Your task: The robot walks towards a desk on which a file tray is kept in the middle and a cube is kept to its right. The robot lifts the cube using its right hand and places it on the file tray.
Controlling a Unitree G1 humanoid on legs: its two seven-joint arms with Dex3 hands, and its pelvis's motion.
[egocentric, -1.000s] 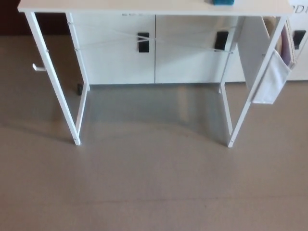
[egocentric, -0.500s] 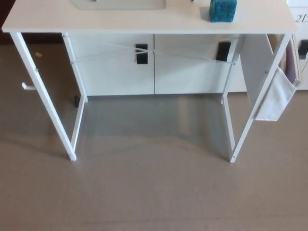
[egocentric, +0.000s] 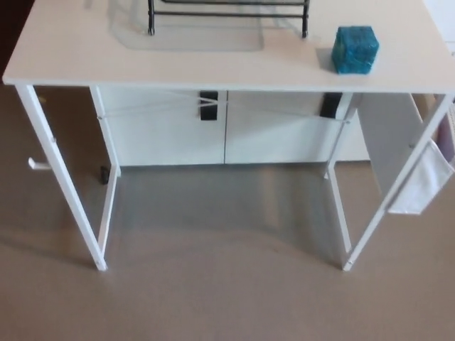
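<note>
A white desk (egocentric: 71, 64) was seen from above, standing on a grey-brown floor (egocentric: 213, 298). A teal cube (egocentric: 355, 49) sat on the desk's top, near its right front edge. Only the lower bars of a black wire file tray (egocentric: 227, 13) showed at the desk's back middle, apart from the cube. Neither robot hand was in the frame, so their grasp could not be told.

Office: white desk (egocentric: 71, 50), file tray (egocentric: 227, 13), cabinets (egocentric: 163, 135) behind
</note>
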